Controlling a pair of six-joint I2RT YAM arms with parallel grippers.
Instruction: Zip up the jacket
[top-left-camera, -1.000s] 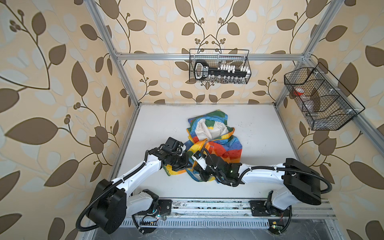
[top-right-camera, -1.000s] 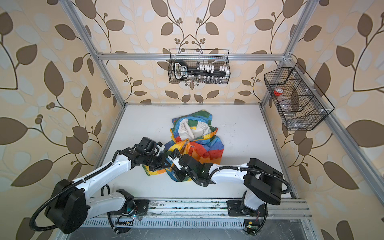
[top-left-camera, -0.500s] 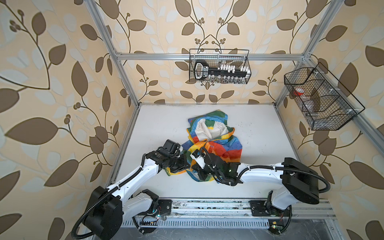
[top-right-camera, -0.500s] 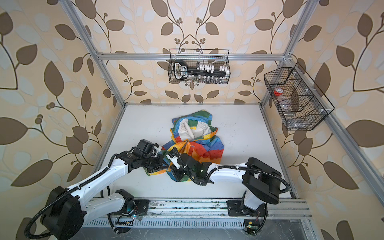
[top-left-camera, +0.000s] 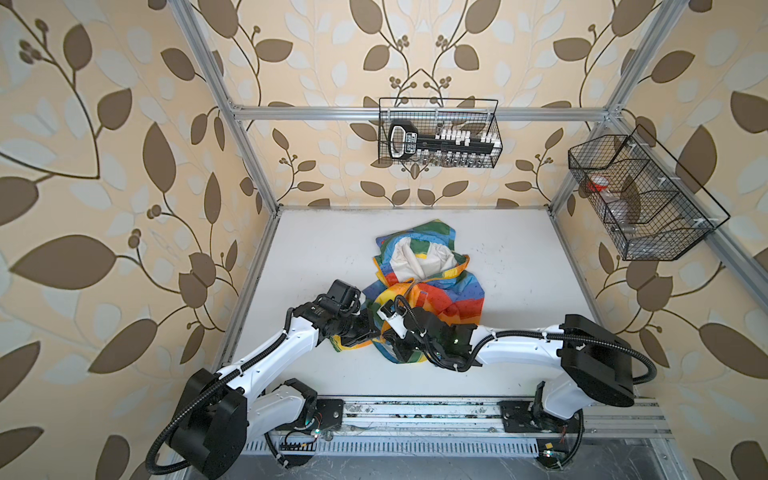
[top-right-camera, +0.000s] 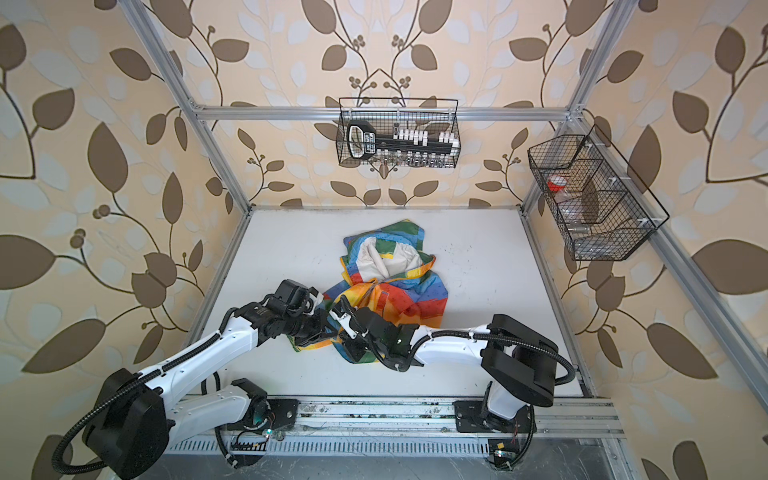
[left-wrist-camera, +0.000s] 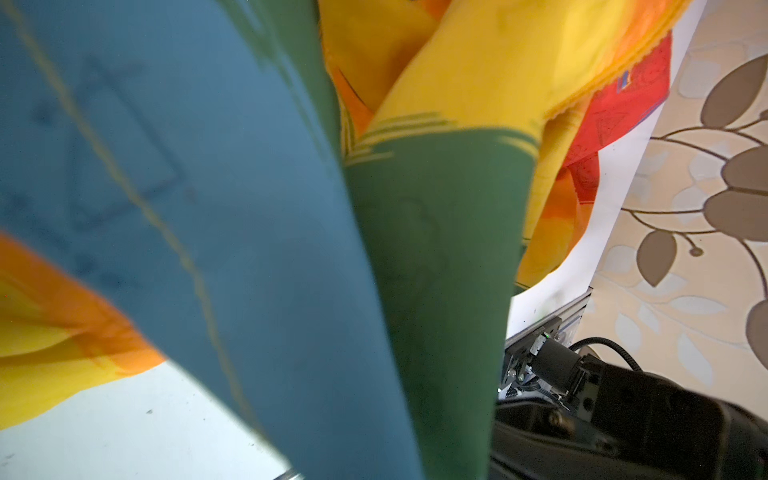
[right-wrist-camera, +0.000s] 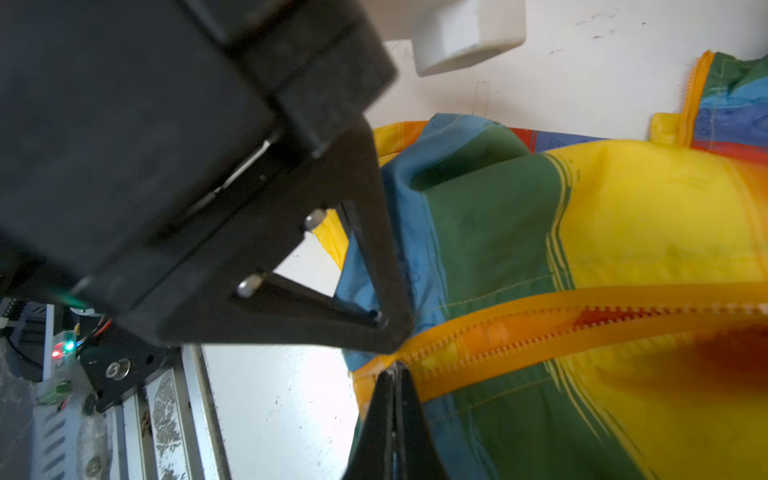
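The jacket (top-left-camera: 436, 291) lies crumpled about the middle of the white tabletop (top-left-camera: 523, 266). Its hood (top-left-camera: 419, 257) points toward the back edge with the off-white lining showing, and its hem is toward the front edge. The orange-yellow zipper (right-wrist-camera: 582, 320) runs from the hem end across yellow and green cloth.

The right gripper (right-wrist-camera: 395, 374) has its jaws pressed together on the hem end of the zipper tape. Just beside it, the left gripper (right-wrist-camera: 388, 332) is clamped on the blue and green cloth at that same corner. In the left wrist view, folds of that cloth hang close to the lens.

In both top views the two grippers meet tip to tip at the hem. A wire basket (top-left-camera: 440, 133) hangs on the back wall.
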